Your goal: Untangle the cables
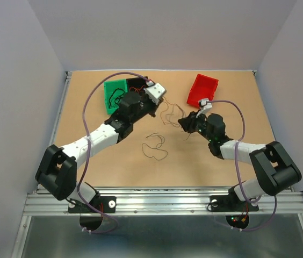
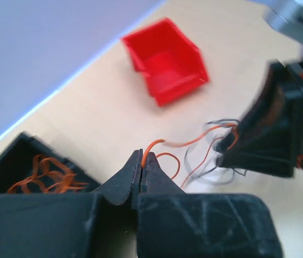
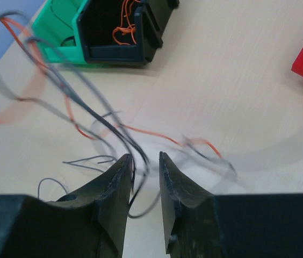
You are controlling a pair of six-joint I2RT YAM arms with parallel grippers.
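A tangle of thin black and orange cables [image 1: 168,114] hangs between my two grippers above the table. My left gripper [image 2: 142,155] is shut on an orange wire [image 2: 162,143] that runs toward the right gripper [image 2: 269,134]. In the top view the left gripper [image 1: 158,107] is just left of the tangle and the right gripper [image 1: 182,122] just right of it. My right gripper [image 3: 145,157] is open, with black wires [image 3: 135,150] passing between its fingers. Another dark loose strand [image 1: 156,146] lies on the table nearer the arms.
A green bin [image 1: 113,94] and a black bin [image 1: 136,83] stand at the back left, under the left arm. The black bin [image 3: 114,48] holds orange wires [image 3: 124,24]. A red bin [image 1: 202,90] stands at the back right, behind the right gripper.
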